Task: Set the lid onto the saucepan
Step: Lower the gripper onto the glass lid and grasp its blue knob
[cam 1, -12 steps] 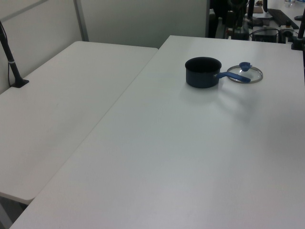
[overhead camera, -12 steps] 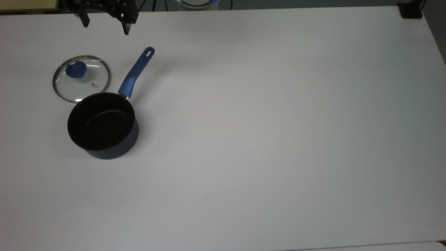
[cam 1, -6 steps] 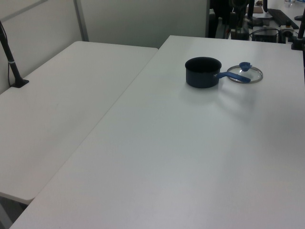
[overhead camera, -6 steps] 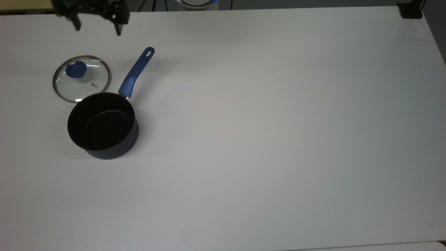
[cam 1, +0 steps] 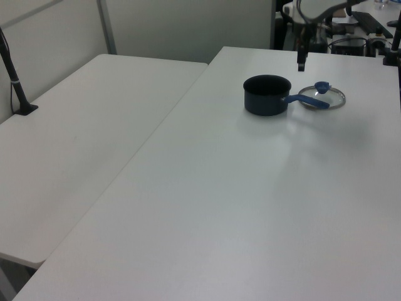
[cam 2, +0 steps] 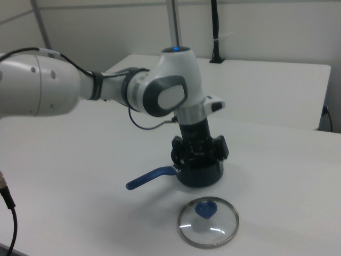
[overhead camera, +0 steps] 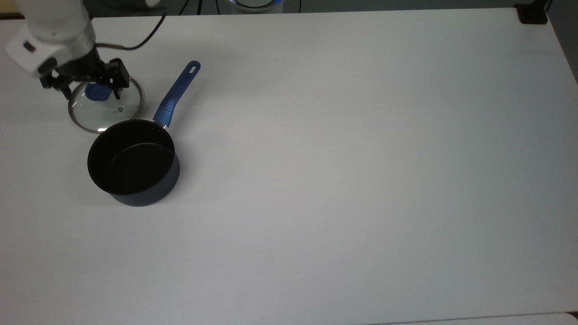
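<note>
1. Far on the top view's left, my gripper (overhead camera: 89, 87) hangs over the lid (overhead camera: 105, 102), fingers (overhead camera: 118, 84) spread apart with nothing between them, one each side of the blue knob (overhead camera: 98, 93) as the top view shows it.
2. My white arm (overhead camera: 54, 34) comes in from the top view's upper left corner, with a black cable (overhead camera: 135, 45) looping off it.
3. Lid lies flat on the white counter (overhead camera: 343, 171), knob up, near the top view's upper left; small steam vent (overhead camera: 120, 109) shows in the glass.
4. Just below and right of the lid in the top view sits the saucepan (overhead camera: 133, 161), upright, open, black inside. Its rim looks touching or nearly touching the lid's rim; can't tell which.
5. Saucepan handle (overhead camera: 178, 92) points up and to the top view's right, hole at the far end, lying beside the lid but apart from it.
6. Rest of the top view, middle to right: bare counter; a black clamp-like thing (overhead camera: 532, 13) sits at the upper right corner.
7. Left view: a second white table (cam 1: 81, 132) on the left view's left, a black post (cam 1: 14, 78) at its edge; saucepan (cam 1: 266, 95) and lid (cam 1: 322, 96) sit far back on the left view's right, handle across the lid's front, one finger (cam 1: 301, 58) hanging above them.
8. Right view: arm (cam 2: 106, 88) enters from the right view's left, gripper (cam 2: 200, 152) in front of the saucepan (cam 2: 200, 173), lid (cam 2: 208, 222) nearest the camera.
</note>
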Controlling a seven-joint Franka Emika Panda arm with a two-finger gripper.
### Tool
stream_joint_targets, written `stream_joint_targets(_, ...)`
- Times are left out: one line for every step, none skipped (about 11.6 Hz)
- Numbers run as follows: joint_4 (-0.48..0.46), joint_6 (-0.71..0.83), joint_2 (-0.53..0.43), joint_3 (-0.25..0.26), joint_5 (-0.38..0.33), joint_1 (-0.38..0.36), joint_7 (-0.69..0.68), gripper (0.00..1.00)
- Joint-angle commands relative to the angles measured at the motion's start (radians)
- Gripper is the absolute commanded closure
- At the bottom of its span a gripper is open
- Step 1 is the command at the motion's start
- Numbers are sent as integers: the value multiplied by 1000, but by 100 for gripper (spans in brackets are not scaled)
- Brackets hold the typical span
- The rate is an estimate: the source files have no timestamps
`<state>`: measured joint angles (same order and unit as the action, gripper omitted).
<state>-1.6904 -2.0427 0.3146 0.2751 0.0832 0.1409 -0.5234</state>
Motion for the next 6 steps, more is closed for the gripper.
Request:
stream_joint_targets(-77,-13,-15,61,3,-12,-217,0)
stream_joint_targets(-116,-16,-23,62,3,-14,-237,0)
stream_joint_targets(-156,-25,-26,64,7,-17,-239,0)
stream_joint_targets(-170,-39,-25,64,13,-14,-247,0)
stream_joint_targets(-176,-45,-22,64,18,-11,-250,0)
stream_joint_targets(-184,-62,-22,64,21,-9,-259,0)
